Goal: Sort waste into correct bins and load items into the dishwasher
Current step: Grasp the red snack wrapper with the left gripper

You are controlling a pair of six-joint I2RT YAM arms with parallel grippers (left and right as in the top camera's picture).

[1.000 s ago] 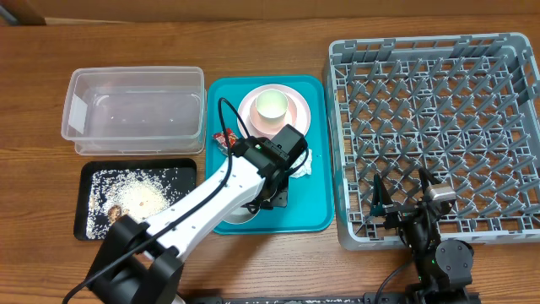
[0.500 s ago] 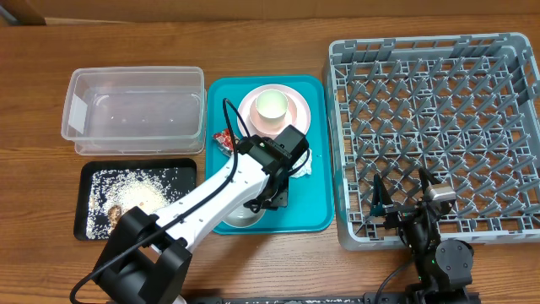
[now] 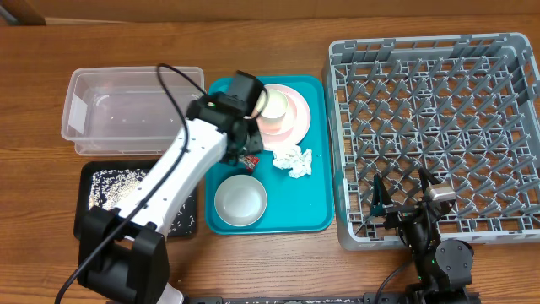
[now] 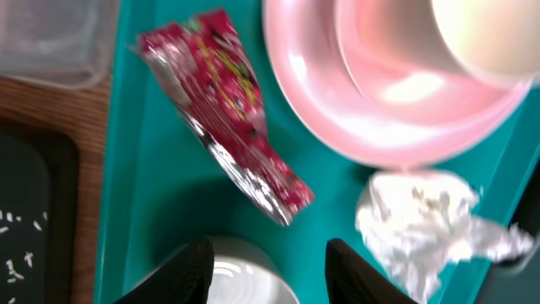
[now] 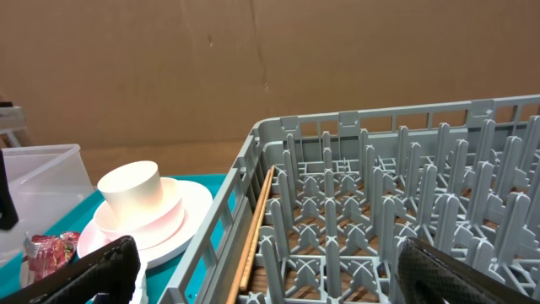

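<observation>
Overhead: my left hand (image 3: 242, 150) hovers right over the red wrapper (image 3: 251, 160) on the teal tray (image 3: 319, 169) mid-worktop, with the clear tub (image 3: 135, 110) toward the far-left corner.

Left wrist: fingers (image 4: 190, 263) spread open, nothing held. The wrapper (image 4: 228, 110) is lying just ahead, beside the pink plate (image 4: 396, 101).

Right wrist: right hand (image 5: 266, 262) open and empty by the near edge of the rack (image 5: 380, 211).

So I reckon it's wrapper time. Next I need to drop, pinch it, and carry it to the tub.
</observation>
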